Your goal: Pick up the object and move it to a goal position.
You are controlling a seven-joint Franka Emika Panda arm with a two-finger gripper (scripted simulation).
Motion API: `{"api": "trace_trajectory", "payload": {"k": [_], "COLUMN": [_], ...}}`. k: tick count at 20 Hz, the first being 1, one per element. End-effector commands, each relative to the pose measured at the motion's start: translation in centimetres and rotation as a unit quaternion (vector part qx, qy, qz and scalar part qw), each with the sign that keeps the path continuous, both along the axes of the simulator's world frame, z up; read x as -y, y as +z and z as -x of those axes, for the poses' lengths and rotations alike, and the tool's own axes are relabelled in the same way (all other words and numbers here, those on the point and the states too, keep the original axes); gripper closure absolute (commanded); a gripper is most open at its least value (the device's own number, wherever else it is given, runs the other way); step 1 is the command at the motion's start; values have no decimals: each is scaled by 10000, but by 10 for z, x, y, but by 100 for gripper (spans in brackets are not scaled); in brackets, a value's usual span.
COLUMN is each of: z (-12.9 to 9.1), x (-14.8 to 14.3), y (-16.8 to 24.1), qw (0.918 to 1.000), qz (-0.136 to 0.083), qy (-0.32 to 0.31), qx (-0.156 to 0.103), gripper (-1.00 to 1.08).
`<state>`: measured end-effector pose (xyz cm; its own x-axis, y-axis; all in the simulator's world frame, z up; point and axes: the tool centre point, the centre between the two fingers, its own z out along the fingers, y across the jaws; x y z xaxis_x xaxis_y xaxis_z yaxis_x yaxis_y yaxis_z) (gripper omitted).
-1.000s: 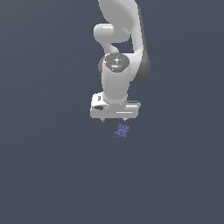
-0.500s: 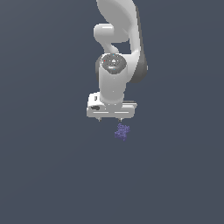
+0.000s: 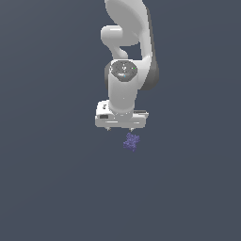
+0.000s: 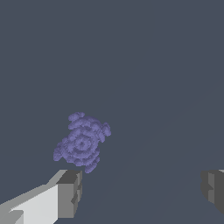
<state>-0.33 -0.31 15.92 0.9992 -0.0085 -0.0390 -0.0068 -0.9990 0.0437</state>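
White Panda arm (image 3: 127,56) reaching down from the top of the exterior view, wrist joint facing the camera, flat white hand at its lower end. Gripper (image 3: 120,128) hanging above a plain dark grey-blue floor (image 3: 47,188), short fingertips (image 3: 108,128) just showing under the hand. Jaws spread wide apart, holding nothing: in the wrist view, one grey-tipped finger (image 4: 70,192) low in the picture and the other (image 4: 214,188) far across at the edge, with bare floor between.

Small purple-blue bumpy object (image 3: 132,141) lying on the floor just below the hand in the exterior view, a little toward the exterior view's right of the gripper's middle. Narrower than the hand. Apart from both fingers, untouched. Seen through the wrist camera, object (image 4: 82,142) as a rounded cluster of little lobes in rings, sitting just beyond the tip of one finger and well away from the other, not centred in the gap. Height of the fingertips above the floor not readable from either view.
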Motion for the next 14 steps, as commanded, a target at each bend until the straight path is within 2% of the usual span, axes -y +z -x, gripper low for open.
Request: {"api": "trace_trajectory", "payload": {"k": [1, 8, 14], "z": [0, 0, 1], "x": [-4, -22, -41], "y": [-4, -24, -45], "qw": [9999, 9976, 9911], "qz": [-12, -63, -118], "qy": [-119, -680, -1318], "qx": [16, 91, 166], "gripper": [-92, -92, -92]}}
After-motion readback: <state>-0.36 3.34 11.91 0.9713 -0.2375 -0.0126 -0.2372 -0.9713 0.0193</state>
